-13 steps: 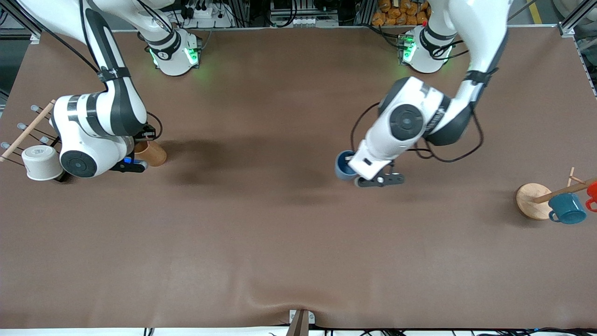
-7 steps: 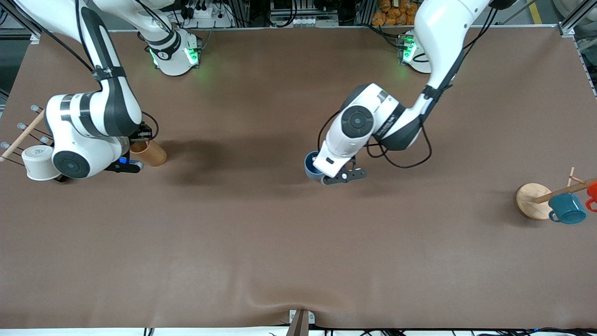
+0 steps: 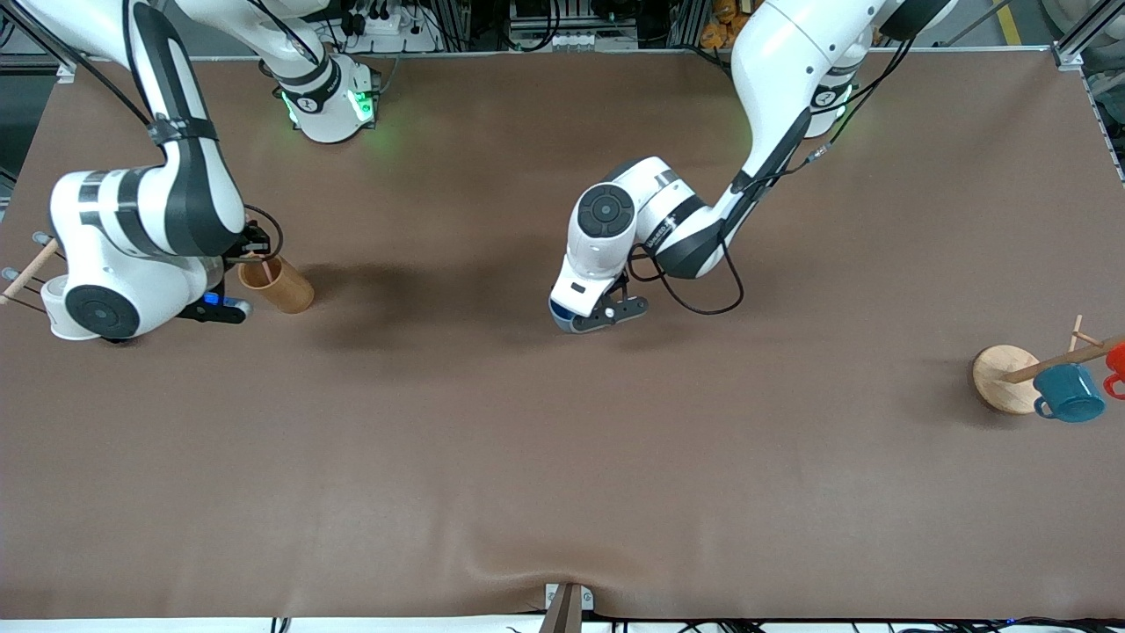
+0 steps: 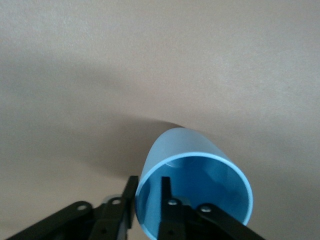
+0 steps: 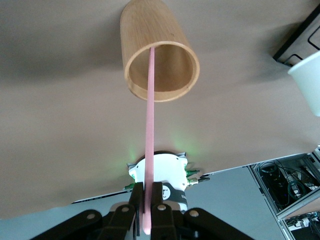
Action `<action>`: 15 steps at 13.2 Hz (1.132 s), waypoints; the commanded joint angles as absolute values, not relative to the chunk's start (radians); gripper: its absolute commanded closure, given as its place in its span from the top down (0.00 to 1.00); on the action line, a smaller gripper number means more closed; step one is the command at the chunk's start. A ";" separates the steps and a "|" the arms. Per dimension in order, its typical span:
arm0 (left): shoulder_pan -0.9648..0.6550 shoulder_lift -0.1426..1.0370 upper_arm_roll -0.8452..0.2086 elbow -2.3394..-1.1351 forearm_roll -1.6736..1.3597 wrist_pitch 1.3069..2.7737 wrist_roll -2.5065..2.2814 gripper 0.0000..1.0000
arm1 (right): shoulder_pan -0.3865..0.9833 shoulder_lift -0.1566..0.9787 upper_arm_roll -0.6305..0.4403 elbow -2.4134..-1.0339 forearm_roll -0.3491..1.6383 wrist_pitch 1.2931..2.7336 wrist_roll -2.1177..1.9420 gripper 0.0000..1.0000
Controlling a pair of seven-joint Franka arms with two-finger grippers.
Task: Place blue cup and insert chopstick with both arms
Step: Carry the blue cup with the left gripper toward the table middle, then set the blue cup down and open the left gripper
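My left gripper point(image 3: 605, 313) is over the middle of the table, opening at the rim of the light-blue cup point(image 3: 562, 316). In the left wrist view one finger is inside the blue cup point(image 4: 192, 175) and one outside, at the gripper point(image 4: 149, 189); the cup stands on the bare mat. My right gripper point(image 3: 252, 253) is above a tan wooden cup point(image 3: 279, 286) at the right arm's end. In the right wrist view the gripper point(image 5: 147, 194) is shut on the pale-pink chopstick point(image 5: 149, 120), whose other end is inside the wooden cup point(image 5: 160, 60).
A white cup point(image 3: 54, 309) and a rack with wooden rods point(image 3: 26, 272) stand at the right arm's end, partly hidden by the arm; the white cup also shows in the right wrist view point(image 5: 307, 85). A wooden mug stand point(image 3: 1002, 374) with a teal mug point(image 3: 1068, 393) and a red mug point(image 3: 1116, 362) stands at the left arm's end.
My left arm has carried the blue cup toward the right arm's end, to the middle of the table. My right arm has shifted a little, uncovering more of the wooden cup.
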State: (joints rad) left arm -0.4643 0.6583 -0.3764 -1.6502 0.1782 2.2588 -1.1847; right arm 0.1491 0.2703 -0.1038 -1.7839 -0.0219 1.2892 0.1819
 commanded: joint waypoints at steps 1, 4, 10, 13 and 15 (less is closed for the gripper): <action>-0.462 0.643 -0.370 -1.629 0.207 2.252 -1.215 1.00 | 0.132 0.267 -0.097 -1.668 -0.020 1.188 0.184 0.00; -0.402 0.524 -0.370 -1.615 0.206 2.159 -1.201 1.00 | 0.140 0.267 -0.094 -1.567 -0.017 1.114 0.178 0.00; -0.241 0.347 -0.380 -1.543 0.186 1.918 -1.027 1.00 | 0.192 0.273 -0.039 -1.448 0.153 1.058 0.352 0.00; -0.152 0.305 -0.380 -1.494 0.176 1.794 -0.834 1.00 | 0.193 0.346 0.063 -1.436 0.340 1.094 0.639 0.00; -0.085 0.264 -0.380 -1.494 0.149 1.749 -0.725 1.00 | 0.212 0.405 0.081 -1.428 0.516 1.187 0.815 0.00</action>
